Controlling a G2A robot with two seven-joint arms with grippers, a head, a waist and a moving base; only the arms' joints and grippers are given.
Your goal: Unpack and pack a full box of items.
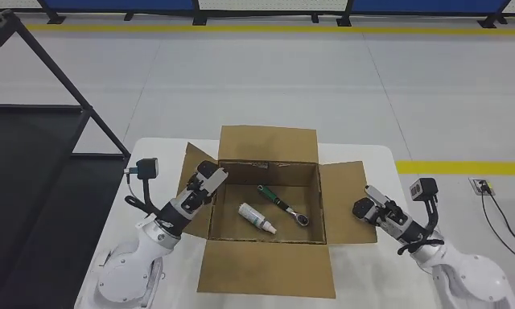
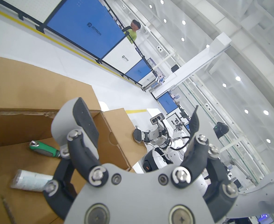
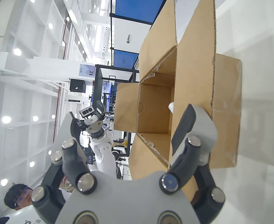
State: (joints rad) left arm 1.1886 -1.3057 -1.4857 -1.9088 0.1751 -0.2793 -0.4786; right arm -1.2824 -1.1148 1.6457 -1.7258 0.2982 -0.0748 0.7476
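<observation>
Left jaws apart, empty, black-padded fingers point(image 2: 85, 122) spread wide. They sit over the left flap point(image 1: 193, 160) of the box point(image 1: 269, 184), at the top edge of the left wall. Can't tell if they touch the cardboard.

Right jaws also apart, empty, at the outer edge of the right flap point(image 1: 342, 200) and pointing toward the box. Contact can't be told there either.

Left arm point(image 1: 173, 212) comes in from the near left of the table point(image 1: 165, 152), right arm point(image 1: 406, 227) from the near right.

Box is open, all four flaps folded out, standing in the middle of the table.

On the box floor:
- Wrench point(image 1: 282, 206), green handle, lies diagonal with the handle toward the back wall and the head toward the right wall.
- Bottle point(image 1: 256, 217), white, lies on its side just left of the wrench, near it but apart.

In the left wrist view both lie inside the box past the jaws.
</observation>
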